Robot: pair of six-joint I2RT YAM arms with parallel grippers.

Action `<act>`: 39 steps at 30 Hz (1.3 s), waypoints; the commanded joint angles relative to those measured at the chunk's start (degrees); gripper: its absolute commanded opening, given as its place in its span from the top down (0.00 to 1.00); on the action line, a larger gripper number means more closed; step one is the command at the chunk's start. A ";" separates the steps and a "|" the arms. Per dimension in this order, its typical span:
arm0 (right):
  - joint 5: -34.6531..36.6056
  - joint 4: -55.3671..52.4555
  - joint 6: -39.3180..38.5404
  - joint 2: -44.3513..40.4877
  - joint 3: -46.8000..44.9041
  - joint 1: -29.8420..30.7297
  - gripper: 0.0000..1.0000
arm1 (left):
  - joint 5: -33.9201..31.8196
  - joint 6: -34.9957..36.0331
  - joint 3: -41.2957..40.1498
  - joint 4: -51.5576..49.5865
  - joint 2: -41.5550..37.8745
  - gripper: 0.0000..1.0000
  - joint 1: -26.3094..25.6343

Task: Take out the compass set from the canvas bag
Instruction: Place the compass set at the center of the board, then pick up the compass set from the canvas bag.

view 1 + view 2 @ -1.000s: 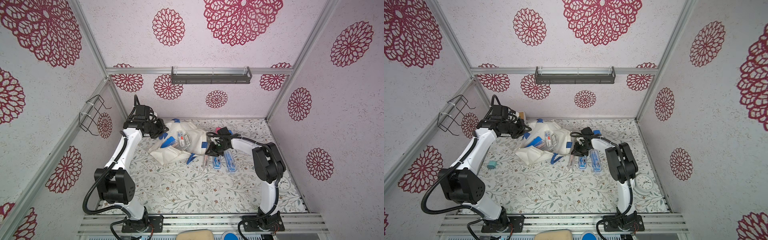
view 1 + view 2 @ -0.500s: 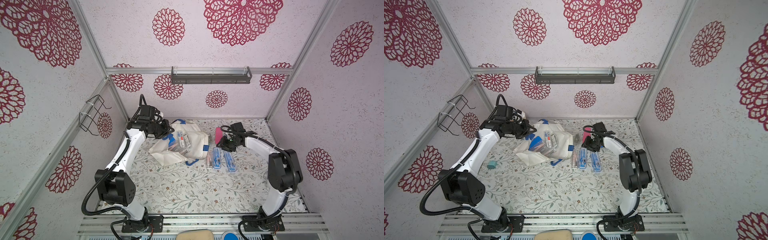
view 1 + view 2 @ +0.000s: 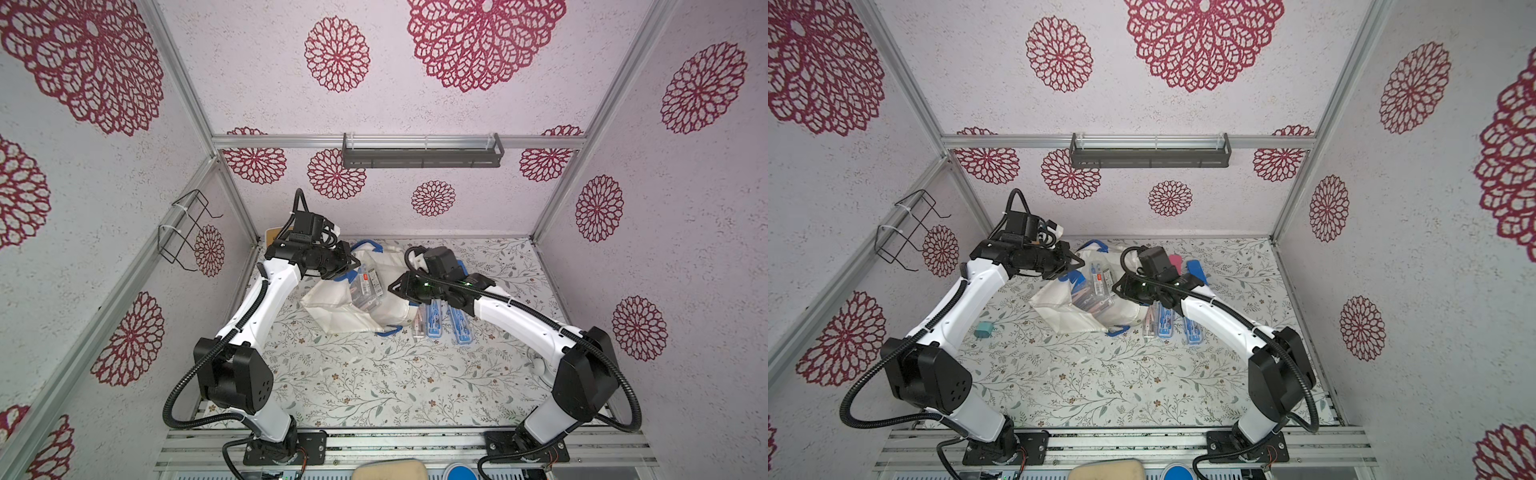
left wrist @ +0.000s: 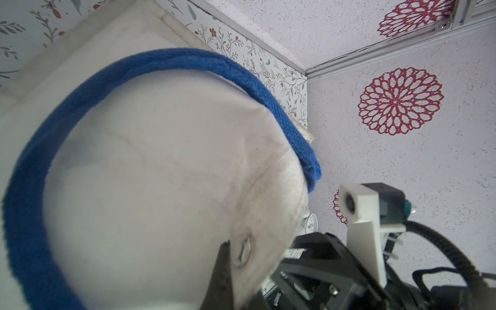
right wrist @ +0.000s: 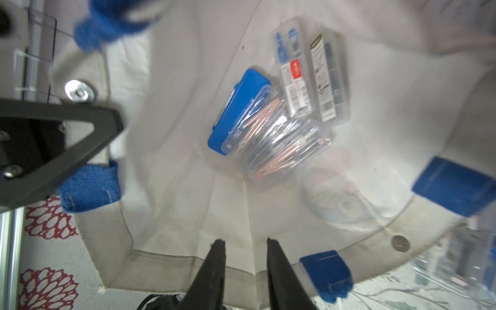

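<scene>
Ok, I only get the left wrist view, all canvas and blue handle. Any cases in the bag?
Observer: Yes. The right wrist view looks into the bag: several clear cases and a blue case lie inside.
Operator: Is the right hand holding one?
Observer: No. The right hand is at the bag's mouth, jaws apart, nothing between them.
Operator: Any out on the table?
Observer: Three cases lie side by side on the table, just beside the bag.

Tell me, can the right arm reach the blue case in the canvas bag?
Probably yes. The left gripper holds the canvas bag open, the right gripper is open at its rim, and nothing blocks the blue case, though clear cases partly cover it.
</scene>
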 commanded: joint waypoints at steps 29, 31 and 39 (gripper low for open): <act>12.44 4.10 31.36 30.70 13.80 0.73 0.26 | -3.19 1.15 -0.02 -1.95 -2.48 1.00 -2.63; 11.64 7.92 33.12 32.23 14.02 0.81 0.25 | -2.63 1.15 -0.22 -1.84 -2.39 1.00 -2.63; 8.56 28.65 37.20 36.19 12.95 0.82 0.37 | -0.63 1.35 -0.16 -1.58 -1.61 1.00 -2.63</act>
